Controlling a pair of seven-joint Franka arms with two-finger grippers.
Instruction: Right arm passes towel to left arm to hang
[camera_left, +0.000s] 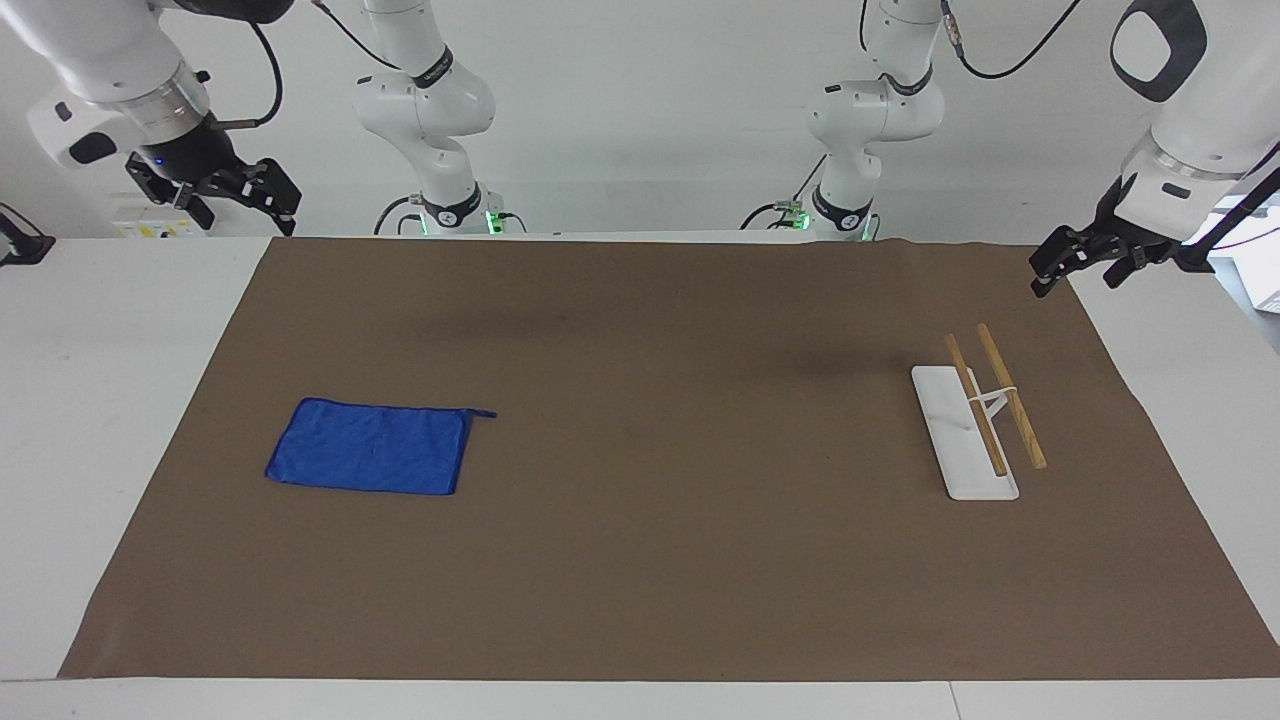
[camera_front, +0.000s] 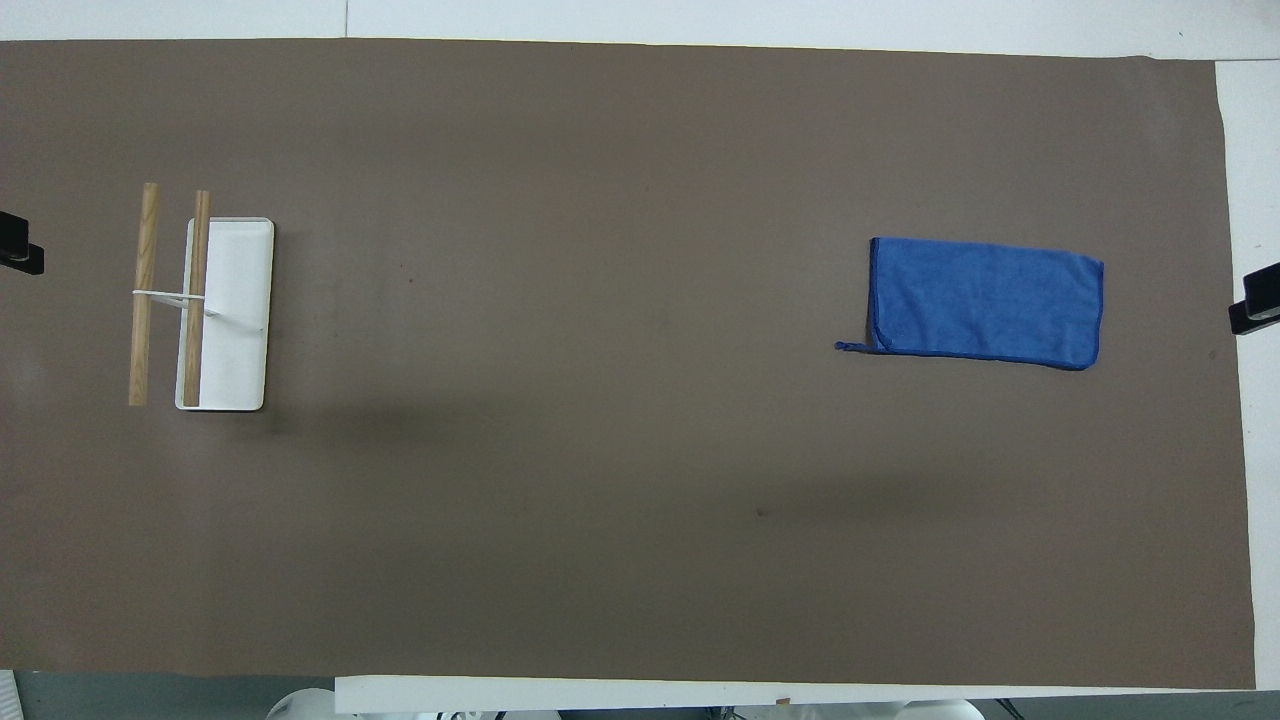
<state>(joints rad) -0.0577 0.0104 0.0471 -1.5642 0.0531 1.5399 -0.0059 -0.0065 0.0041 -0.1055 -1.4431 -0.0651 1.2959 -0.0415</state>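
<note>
Towel (camera_left: 372, 446) flat (rack (camera_left: 965, 435) well apart)

Open mat (camera_left: 650, 450) separates towel (camera_left: 372, 447) and rack (camera_left: 980, 415).

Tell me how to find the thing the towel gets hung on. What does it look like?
Start with the big brown mat covering the table and go to the left arm's end. There stands the rack: a flat white base with two wooden bars raised side by side above it. The only other thing on the mat is the blue towel, lying flat at the right arm's end.
</note>
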